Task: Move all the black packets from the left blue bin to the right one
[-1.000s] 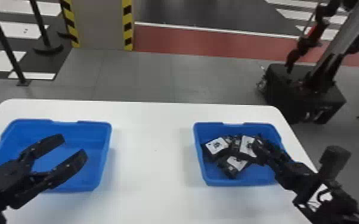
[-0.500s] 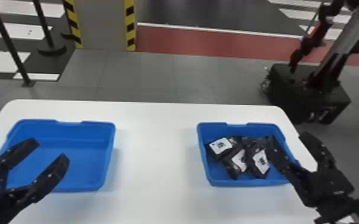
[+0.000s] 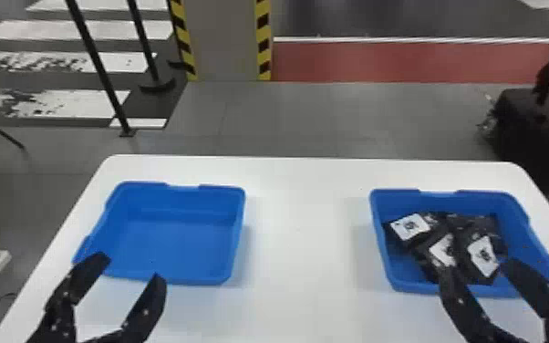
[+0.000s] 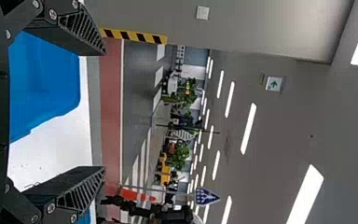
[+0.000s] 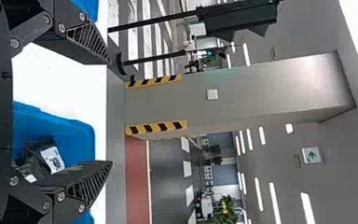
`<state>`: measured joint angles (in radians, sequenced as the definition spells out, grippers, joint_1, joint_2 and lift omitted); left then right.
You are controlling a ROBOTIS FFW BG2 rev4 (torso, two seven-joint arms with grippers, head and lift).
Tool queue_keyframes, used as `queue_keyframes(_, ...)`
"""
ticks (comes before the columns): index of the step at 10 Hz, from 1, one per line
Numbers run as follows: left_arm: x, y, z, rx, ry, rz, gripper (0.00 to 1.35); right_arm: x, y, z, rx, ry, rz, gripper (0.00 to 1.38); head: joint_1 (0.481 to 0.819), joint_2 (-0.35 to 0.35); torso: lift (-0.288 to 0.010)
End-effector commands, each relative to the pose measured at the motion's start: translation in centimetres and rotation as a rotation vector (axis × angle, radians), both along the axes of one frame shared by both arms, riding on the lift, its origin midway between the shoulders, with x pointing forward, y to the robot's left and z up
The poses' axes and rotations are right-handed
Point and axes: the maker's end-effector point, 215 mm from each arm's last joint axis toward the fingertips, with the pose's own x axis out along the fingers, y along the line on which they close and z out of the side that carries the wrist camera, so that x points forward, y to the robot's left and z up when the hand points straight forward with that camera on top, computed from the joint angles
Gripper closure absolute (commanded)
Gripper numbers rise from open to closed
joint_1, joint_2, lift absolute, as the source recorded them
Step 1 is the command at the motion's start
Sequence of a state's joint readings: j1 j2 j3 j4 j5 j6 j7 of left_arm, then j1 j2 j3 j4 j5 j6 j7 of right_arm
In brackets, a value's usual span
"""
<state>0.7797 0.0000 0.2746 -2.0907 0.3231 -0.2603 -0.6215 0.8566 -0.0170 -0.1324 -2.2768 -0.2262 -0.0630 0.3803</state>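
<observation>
Closest to me are the two pincers. Left gripper [image 3: 128, 268] has its fingers spread with nothing between them, hanging by the near rim of the left bin [image 3: 173, 244]. Right gripper [image 3: 478, 267] is also spread and holding nothing, over the near side of the right bin [image 3: 415, 288].

Past the fingers, the left bin has bare blue floor showing. The packets [image 3: 442, 246] are bunched together in the right bin, at least three by the white labels, though they overlap too much for me to swear to a count.

So I'd call the moving part done, and I'm on the finish-up step. Next move, IMO: just draw the right gripper back to park, as it's already well above the packets and the rim. Left just needs parking.

Farther out there's the white table's [image 3: 305, 182] back edge, then a striped pillar [image 3: 225, 41].
</observation>
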Motion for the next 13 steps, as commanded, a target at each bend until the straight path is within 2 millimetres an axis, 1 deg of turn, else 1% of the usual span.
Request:
queue_keyframes(1,-1.7,-0.6,-0.9,-0.006,0.034,0.001,0.17,-2.3,0.8,-1.7,-0.005,0.06,0.011,0.29,0.695,0.073,-0.11)
queue_keyframes(3,-3.1,-0.6,-0.7,0.007,0.047,0.007,0.17,-5.5,1.3,-3.5,0.001,0.14,0.013,0.29,0.695,0.085,-0.11)
queue_keyframes(4,-3.7,-0.5,-0.6,0.005,0.058,0.024,0.17,-6.4,1.1,-3.4,-0.008,0.152,-0.001,0.29,0.695,0.095,-0.11)
queue_keyframes(6,-3.3,0.0,0.4,0.013,0.028,0.043,0.17,-6.8,0.2,-1.4,-0.021,0.111,-0.046,0.29,0.695,0.101,-0.11)
queue_keyframes(7,-3.1,0.3,0.6,0.016,0.023,0.047,0.17,-6.6,-0.1,-0.9,-0.024,0.098,-0.058,0.29,0.695,0.094,-0.11)
queue_keyframes(9,-3.1,0.0,0.3,0.006,0.032,0.043,0.17,-6.8,-0.2,-1.1,-0.025,0.103,-0.062,0.29,0.695,0.091,-0.11)
queue_keyframes(11,-3.2,0.3,0.1,0.01,0.037,0.048,0.17,-7.1,-1.0,-0.6,-0.029,0.097,-0.103,0.29,0.695,0.079,-0.11)
queue_keyframes(13,-3.0,0.3,0.2,0.009,0.037,0.048,0.17,-7.2,-1.2,-0.9,-0.016,0.105,-0.109,0.29,0.695,0.071,-0.11)
